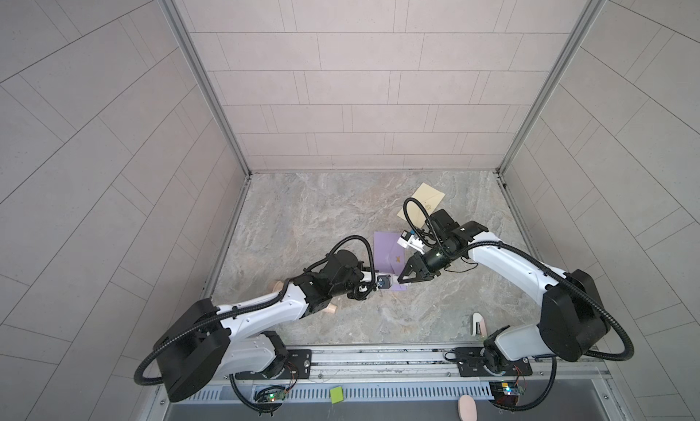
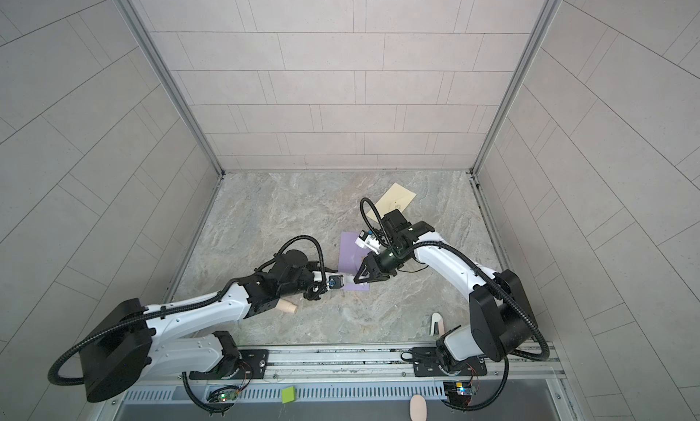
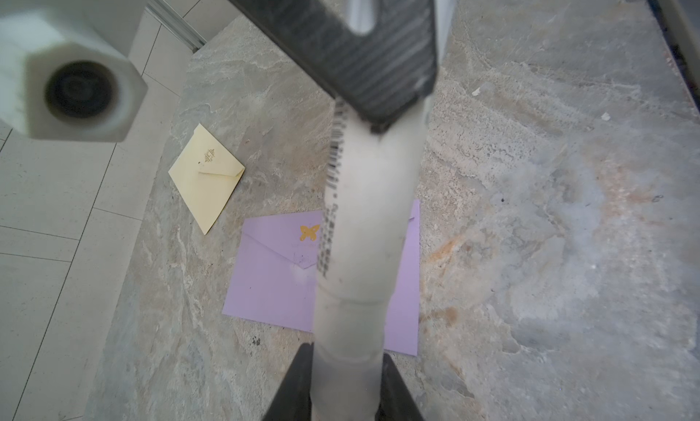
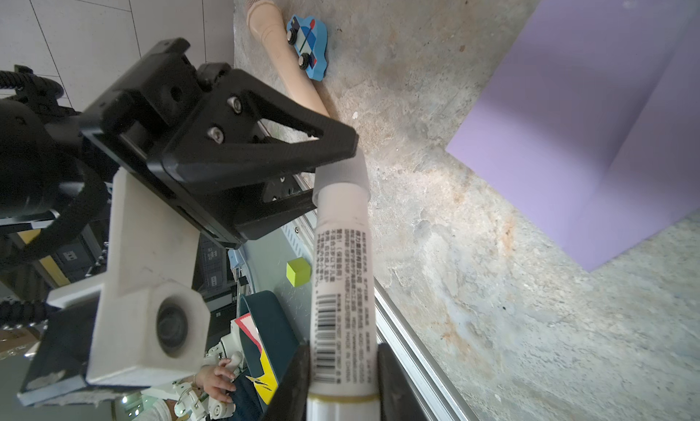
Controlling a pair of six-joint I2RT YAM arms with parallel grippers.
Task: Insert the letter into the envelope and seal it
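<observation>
The purple envelope (image 3: 272, 279) lies flat on the counter (image 3: 530, 229) with its flap folded down. No letter shows, so it is probably inside. A glue stick (image 4: 342, 271) hangs over the envelope's edge nearest the robot. The right claw (image 4: 342, 381) pinches its body and the left claw (image 3: 346, 381) pinches its white cap, a two-ended hold suited to uncapping before gluing the flap. A cream envelope (image 3: 206, 180) lies beyond.
</observation>
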